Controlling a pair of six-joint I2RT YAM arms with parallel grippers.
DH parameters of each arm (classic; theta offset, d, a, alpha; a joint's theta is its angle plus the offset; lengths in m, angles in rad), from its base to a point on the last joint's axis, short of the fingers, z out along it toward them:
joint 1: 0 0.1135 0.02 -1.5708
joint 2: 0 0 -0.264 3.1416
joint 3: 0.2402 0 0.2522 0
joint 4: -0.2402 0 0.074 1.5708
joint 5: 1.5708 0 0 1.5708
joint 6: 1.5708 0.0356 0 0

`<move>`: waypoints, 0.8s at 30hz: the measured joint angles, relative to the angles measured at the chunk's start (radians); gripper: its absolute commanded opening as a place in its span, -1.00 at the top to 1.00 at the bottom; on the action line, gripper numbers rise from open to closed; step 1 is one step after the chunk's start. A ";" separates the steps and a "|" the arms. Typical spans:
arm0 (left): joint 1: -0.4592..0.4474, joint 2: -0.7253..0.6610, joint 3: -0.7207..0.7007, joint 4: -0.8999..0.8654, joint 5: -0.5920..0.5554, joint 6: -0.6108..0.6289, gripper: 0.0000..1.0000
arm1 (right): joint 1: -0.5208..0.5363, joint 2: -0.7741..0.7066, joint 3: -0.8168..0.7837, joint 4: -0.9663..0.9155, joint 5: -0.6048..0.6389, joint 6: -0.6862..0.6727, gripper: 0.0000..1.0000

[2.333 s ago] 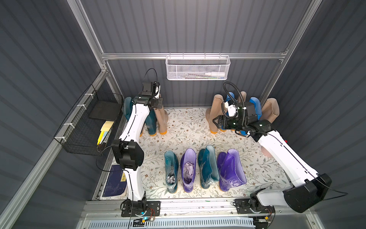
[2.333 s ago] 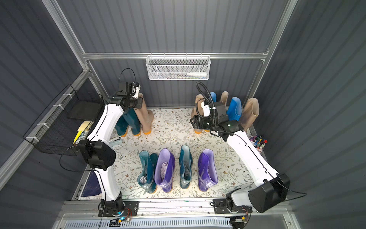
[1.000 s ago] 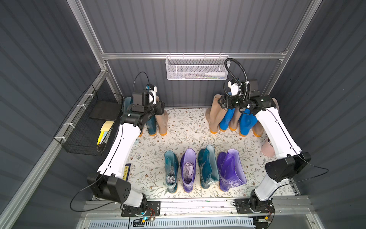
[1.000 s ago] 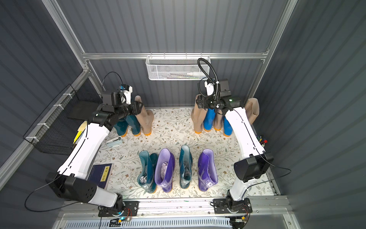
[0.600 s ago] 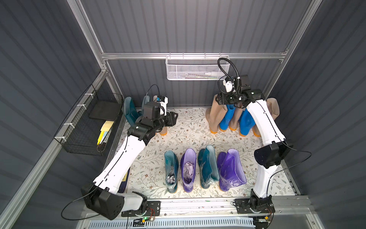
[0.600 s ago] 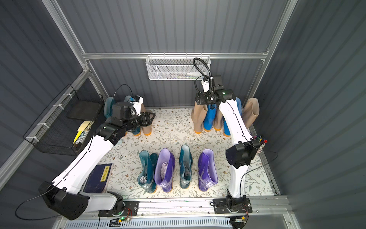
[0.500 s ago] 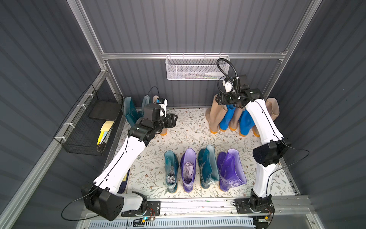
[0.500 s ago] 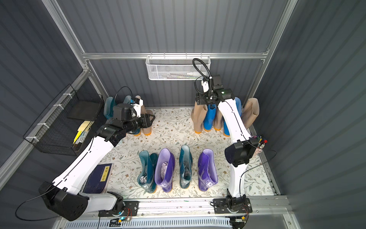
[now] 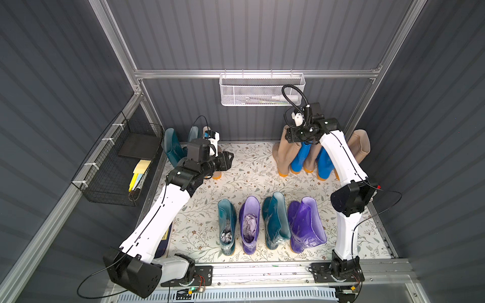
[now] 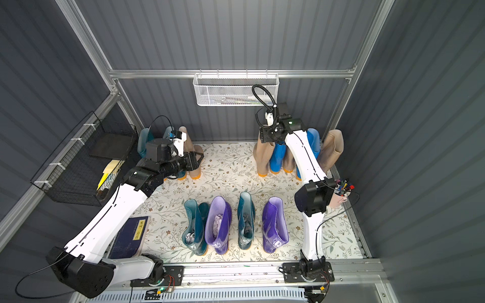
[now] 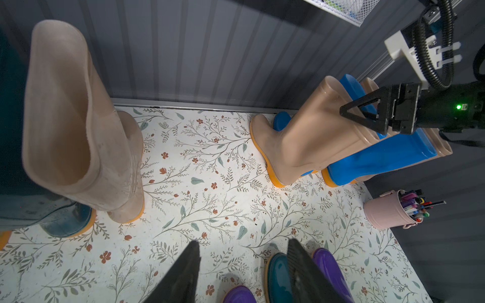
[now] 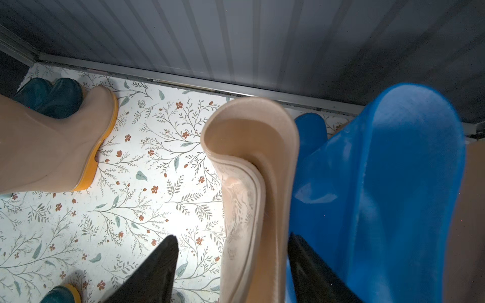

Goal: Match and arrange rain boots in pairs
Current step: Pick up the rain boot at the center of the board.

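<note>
Evidently, in a top view the right gripper point(image 9: 291, 136) sits over the cuff of a beige boot point(image 9: 282, 154) at the floral mat's point(image 9: 249, 178) back edge near its right corner, probably to carry it to a mate. The left gripper point(image 9: 228, 160) hovers near the back left corner.

Left wrist view: its fingers point(image 11: 183, 270) are spread and empty.

Right wrist view: the right fingers point(image 12: 157, 267) straddle the cuff, one clear of it, so nothing is clamped. The boot stands upright, long axis vertical, toe toward the back edge.

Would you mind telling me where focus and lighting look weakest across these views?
Right wrist view: the near blue boot is soft, the floral mat has a bright hotspot. Left wrist view: the closest beige boot is blurred. In a top view, a purple boot shows glare.
</note>
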 measured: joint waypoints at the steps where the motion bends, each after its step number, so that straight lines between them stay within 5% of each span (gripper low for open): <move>1: 0.000 0.000 -0.004 0.000 0.000 0.000 -0.11 | 0.000 0.000 0.000 0.000 -0.002 0.000 -0.30; 14: 0.000 0.001 -0.010 -0.010 0.009 -0.007 -0.13 | 0.000 0.016 0.000 -0.003 -0.035 0.006 0.20; 24: 0.000 0.006 -0.008 -0.019 0.020 -0.006 -0.16 | 0.000 0.042 0.042 -0.015 -0.073 0.016 0.96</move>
